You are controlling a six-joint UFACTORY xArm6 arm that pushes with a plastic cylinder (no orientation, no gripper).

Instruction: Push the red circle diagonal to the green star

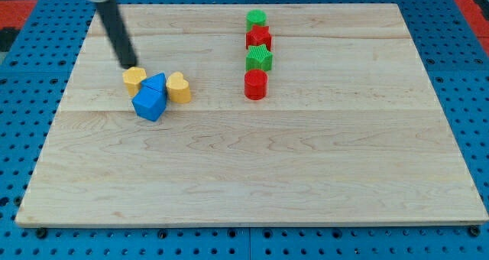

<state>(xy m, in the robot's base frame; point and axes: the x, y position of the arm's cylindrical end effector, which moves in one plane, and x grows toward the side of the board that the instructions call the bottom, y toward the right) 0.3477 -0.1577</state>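
Note:
The red circle (255, 85) stands near the board's top middle, at the bottom of a column of blocks. The green star (259, 59) is right above it, touching or nearly touching. Above that come a red star (259, 37) and a green round block (256, 18). My tip (127, 65) is far to the view's left, just above the yellow hexagon (134, 79), well apart from the red circle.
A cluster sits at the left: the yellow hexagon, a blue triangle (157, 82), a blue cube (149, 103) and a yellow heart (179, 87). The wooden board (252, 176) lies on a blue pegboard table (23, 99).

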